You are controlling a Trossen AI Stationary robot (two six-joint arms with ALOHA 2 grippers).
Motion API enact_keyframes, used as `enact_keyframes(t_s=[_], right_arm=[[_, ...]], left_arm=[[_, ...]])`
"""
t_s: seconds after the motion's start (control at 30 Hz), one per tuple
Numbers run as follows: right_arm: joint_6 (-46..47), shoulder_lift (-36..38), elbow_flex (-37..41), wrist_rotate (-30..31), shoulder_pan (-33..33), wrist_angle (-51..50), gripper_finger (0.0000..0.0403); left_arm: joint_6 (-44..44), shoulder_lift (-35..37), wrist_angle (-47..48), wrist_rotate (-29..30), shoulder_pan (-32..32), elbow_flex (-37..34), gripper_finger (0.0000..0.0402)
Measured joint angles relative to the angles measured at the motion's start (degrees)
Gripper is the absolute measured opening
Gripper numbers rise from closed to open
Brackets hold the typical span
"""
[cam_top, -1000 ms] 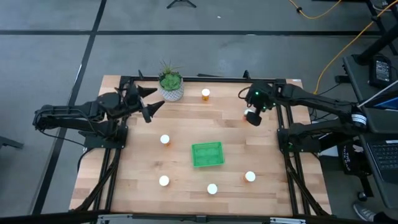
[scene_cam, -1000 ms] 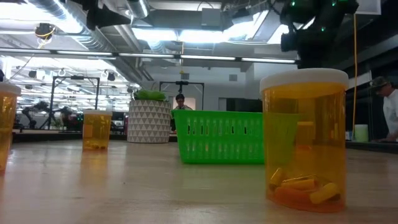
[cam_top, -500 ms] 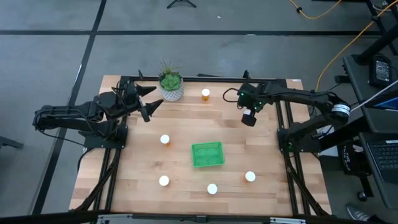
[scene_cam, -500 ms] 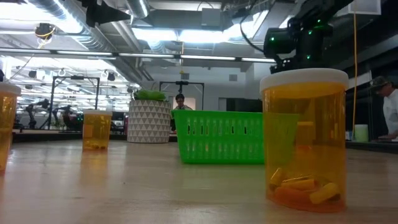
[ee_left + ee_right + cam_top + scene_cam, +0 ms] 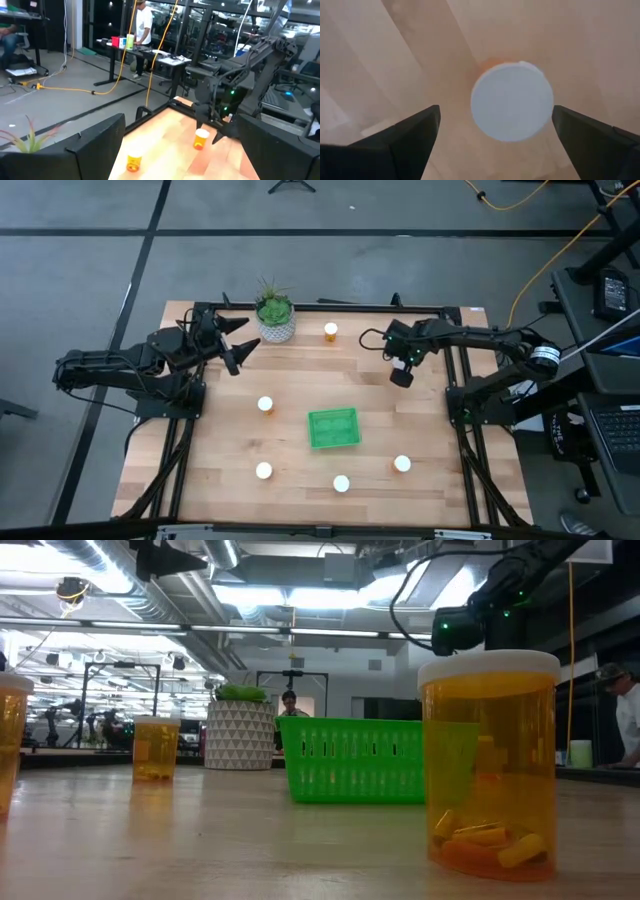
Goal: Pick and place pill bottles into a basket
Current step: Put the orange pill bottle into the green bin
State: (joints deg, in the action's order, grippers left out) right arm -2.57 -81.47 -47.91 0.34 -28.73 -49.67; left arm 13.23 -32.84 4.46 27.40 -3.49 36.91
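Five orange pill bottles with white caps stand upright on the wooden table: one at the far edge [image 5: 331, 331], one left of centre [image 5: 265, 404], and others near the front [image 5: 263, 471], [image 5: 341, 483], [image 5: 402, 464]. The green basket [image 5: 333, 429] sits at the centre, with no bottle in it. My right gripper [image 5: 401, 376] is open and points down over a sixth bottle, whose white cap [image 5: 512, 100] shows between the fingers [image 5: 410, 132] without touching them. My left gripper [image 5: 248, 335] is open in the air beside the plant.
A white-potted green plant [image 5: 274, 317] stands at the far edge, close to my left gripper. Black frame rails [image 5: 330, 307] run along the table's far edge and both sides. One bottle [image 5: 490, 760] stands close to the low camera. People show in the room beyond.
My right gripper has moved a little toward the table's left edge and come down over the bottle at the far right, which has stayed where it stood. My left arm has kept still.
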Motion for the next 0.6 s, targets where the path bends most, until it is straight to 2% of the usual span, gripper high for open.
enact_keyframes(t_s=[0.43, 0.6], right_arm=[[-1.1, 0.0, -0.6, 0.1, -0.1, 3.1, 0.0385], [-1.1, 0.0, 0.5, 1.9, -0.9, 5.0, 0.0385]], left_arm=[[-0.4, 0.0, -1.1, 0.2, 0.0, 0.0, 0.0373], [-0.5, 0.0, -1.7, 0.2, 0.0, 0.0, 0.0373]])
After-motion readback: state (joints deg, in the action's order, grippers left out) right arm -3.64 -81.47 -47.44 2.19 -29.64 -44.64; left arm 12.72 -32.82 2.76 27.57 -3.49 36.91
